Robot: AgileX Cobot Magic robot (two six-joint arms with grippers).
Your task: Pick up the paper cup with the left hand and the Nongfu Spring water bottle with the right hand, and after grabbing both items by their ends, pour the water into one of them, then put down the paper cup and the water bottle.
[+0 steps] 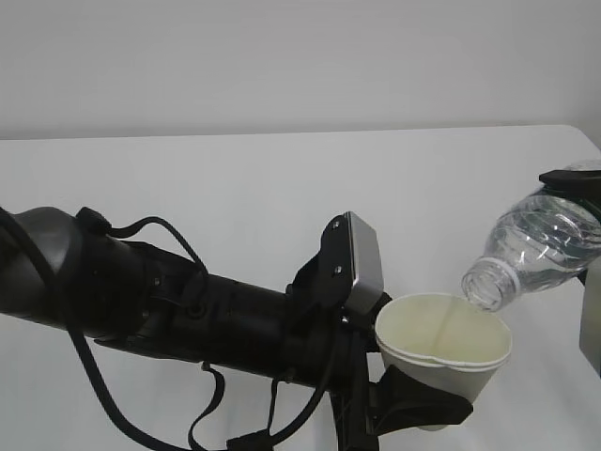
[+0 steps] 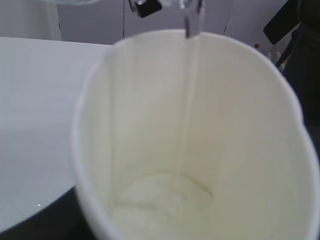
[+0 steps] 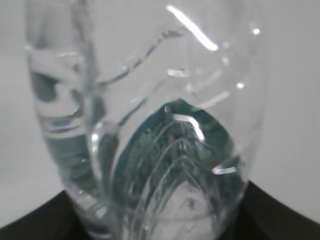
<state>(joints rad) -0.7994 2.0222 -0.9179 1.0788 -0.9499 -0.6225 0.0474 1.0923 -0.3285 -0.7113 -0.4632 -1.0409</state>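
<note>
Exterior view: bottle (image 1: 545,246) mouth over cup (image 1: 445,349); white table (image 1: 235,188) beneath.

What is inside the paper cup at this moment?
A thin stream of water falls into the paper cup, and a shallow pool covers its bottom. Nothing else shows inside.

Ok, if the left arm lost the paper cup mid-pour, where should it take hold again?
Grip the cup round its lower wall, coming in from the left side and below. It tapers toward the base, so the narrow part fits the left end effector. The rim must stay free, since the bottle mouth hangs over it with water streaming in.
</note>
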